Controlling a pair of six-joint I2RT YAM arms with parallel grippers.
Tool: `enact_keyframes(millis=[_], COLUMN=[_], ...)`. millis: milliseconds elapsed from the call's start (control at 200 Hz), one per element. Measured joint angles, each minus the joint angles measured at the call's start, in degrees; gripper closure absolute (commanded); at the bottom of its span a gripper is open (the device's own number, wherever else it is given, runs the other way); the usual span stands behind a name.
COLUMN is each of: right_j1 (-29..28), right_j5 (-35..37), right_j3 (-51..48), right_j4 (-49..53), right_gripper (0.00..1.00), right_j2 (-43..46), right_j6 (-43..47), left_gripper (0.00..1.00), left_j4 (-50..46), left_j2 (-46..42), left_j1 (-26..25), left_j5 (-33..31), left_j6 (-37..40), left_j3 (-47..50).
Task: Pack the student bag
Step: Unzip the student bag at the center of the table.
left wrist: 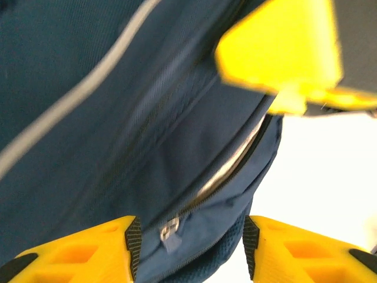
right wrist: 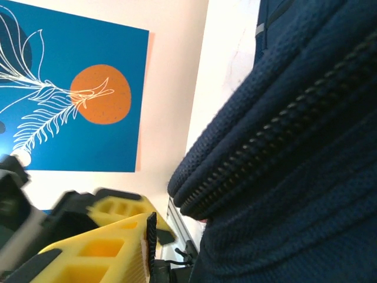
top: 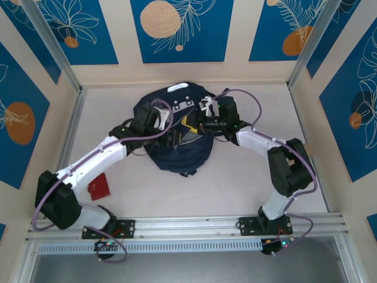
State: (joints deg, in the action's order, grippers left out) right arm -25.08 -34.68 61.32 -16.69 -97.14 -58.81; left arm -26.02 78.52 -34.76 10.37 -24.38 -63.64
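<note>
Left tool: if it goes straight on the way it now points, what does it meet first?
The bag: its fabric beside the zipper lies right between the left tool's fingers, so probably contact comes almost at once, though depth is unclear.

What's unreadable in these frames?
Bag contents: top view, left arm and right arm cover the opening.
Left pincer grip: left wrist view, fabric fills the gap, blurred.
Right pincer grip: right wrist view, blurred, bag crowds it.
Red item: top view, partly under left arm, too small.
</note>
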Motion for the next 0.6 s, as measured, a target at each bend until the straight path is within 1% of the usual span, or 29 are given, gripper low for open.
enact_keyframes(millis=[100,255,400,600], right_j1=[-0.57,-1.11,-1.42,-1.66], right_j5=[-0.31,-0.31,-0.28,-0.24], right_j3=[1.07,1.84,2.01,2.01], right_j4=[0.00,0.00,0.00,0.00], right_gripper=[0.65,0.66,0.67,0.67], right_j2=[-0.87,-1.40,-1.46,-1.46], right_j6=[-0.22,-0.59,-0.61,-0.59], left_gripper=[0.49,0.54,0.61,0.64], left_j4=[0.90,4.61,8.33,13.66], left_j2=[-2.40,-3.04,-2.99,-2.10], left_j1=[-0.57,-0.79,-0.98,-1.01], left_j5=[-0.66,-0.92,-1.49,-1.62], left_j6=[-4.79,-11.74,-15.82,-18.64], left_j3=[5.81,12.46,14.25,14.67])
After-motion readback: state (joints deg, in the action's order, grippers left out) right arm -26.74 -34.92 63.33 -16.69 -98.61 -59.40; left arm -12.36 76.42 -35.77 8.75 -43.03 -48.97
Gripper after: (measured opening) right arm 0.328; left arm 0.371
